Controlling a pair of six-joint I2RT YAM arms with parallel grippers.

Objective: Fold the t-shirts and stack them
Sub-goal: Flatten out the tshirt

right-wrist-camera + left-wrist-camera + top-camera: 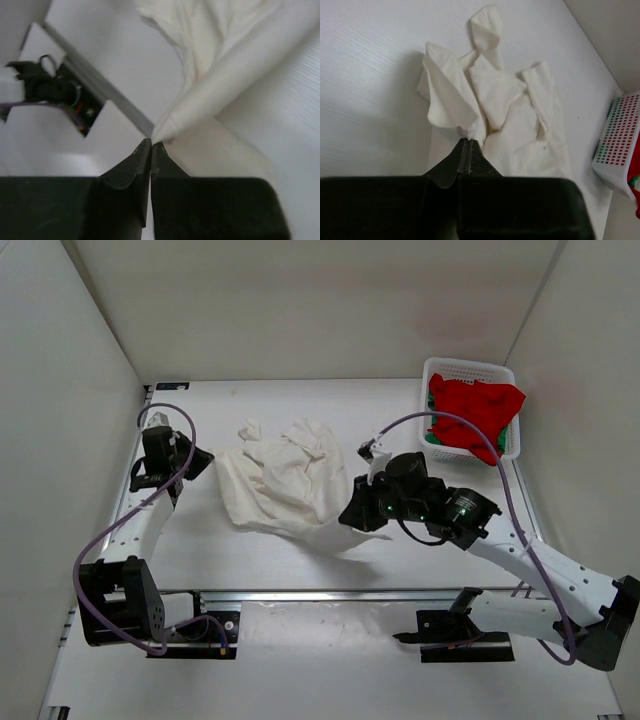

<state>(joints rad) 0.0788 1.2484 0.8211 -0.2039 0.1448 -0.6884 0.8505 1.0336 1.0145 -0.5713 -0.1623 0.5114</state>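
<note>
Bright, even overhead light w/ soft shadows. Wrist cams: own fingers (125,175) dark & blurred up close; off-white t-shirt (225,75) slightly soft in right wrist view

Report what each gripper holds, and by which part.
Both hold the off-white t-shirt: the left gripper pinches its left edge, the right gripper a folded tip at its near right corner.

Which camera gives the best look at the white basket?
The top external view: the whole white basket sits at the far right, the red t-shirt heaped in it over green cloth. The left wrist view catches only part of its perforated wall at the frame's right edge; the right wrist view misses it.
</note>
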